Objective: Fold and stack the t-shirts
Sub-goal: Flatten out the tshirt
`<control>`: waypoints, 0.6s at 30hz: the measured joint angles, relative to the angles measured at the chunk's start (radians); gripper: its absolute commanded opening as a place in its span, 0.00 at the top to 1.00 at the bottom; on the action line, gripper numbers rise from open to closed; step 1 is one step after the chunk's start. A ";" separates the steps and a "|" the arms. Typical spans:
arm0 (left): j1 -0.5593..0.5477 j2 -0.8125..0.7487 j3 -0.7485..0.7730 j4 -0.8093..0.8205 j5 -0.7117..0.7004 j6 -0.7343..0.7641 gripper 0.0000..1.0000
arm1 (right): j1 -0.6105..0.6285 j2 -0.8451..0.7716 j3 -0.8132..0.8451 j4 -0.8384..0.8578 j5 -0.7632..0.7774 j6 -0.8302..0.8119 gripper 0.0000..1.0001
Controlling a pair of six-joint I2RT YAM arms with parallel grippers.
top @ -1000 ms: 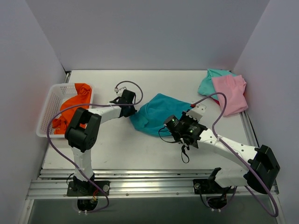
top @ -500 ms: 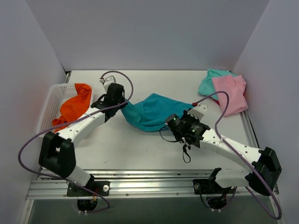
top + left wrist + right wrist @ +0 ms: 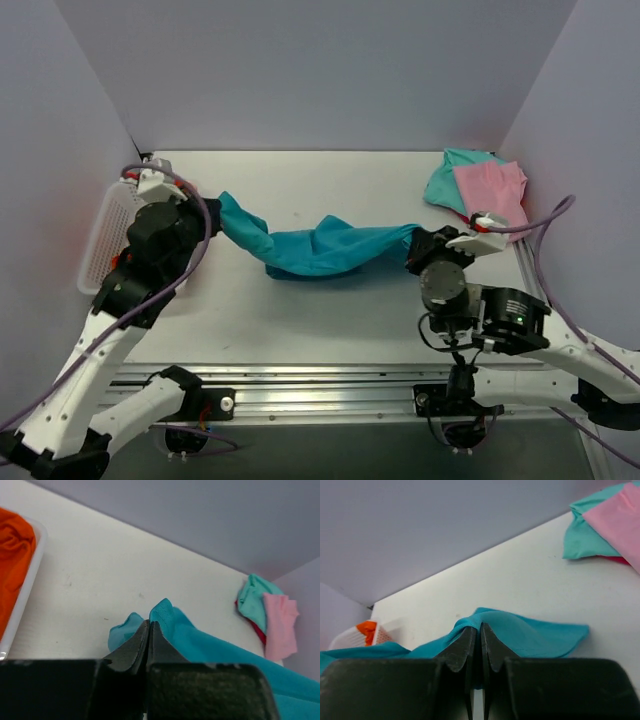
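In the top external view, the teal-blue t-shirt (image 3: 320,250) hangs low across the middle of the table (image 3: 330,180) as a long twisted band, neither flat nor folded. The left end effector (image 3: 212,212) holds its left end, just beside the white basket (image 3: 100,245). The right end effector (image 3: 413,248) holds its right end, near the pile in the far right corner. In that pile the pink t-shirt (image 3: 492,200) lies on the mint-green t-shirt (image 3: 450,175) and both look folded.

In the left wrist view, the jaws are pressed together with a corner of the teal-blue cloth pinched between them, and the cloth runs away to the lower right. The orange t-shirt (image 3: 12,565) sits crumpled in the basket at the left edge.

In the right wrist view, the jaws are also closed on the teal-blue cloth, which rises as a small hump at the fingertips. The pile is at the upper right, and a thin red edge (image 3: 615,560) shows under it – what it belongs to I cannot tell.

My judgement is that the task is about half done. Two shirts appear folded and stacked. The teal-blue one is only pulled out between the arms, so it must be laid flat, folded and put on the pile – and the orange one is not begun
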 measured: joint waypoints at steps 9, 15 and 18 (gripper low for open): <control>-0.009 -0.218 0.309 -0.029 0.123 0.165 0.98 | 0.095 -0.089 0.196 0.325 -0.216 -0.515 1.00; -0.009 -0.154 0.682 -0.024 0.132 0.270 0.98 | 0.095 0.044 0.390 0.537 -0.230 -0.818 1.00; -0.009 -0.124 0.744 0.012 0.135 0.311 0.98 | 0.078 0.143 0.457 0.660 -0.160 -0.986 1.00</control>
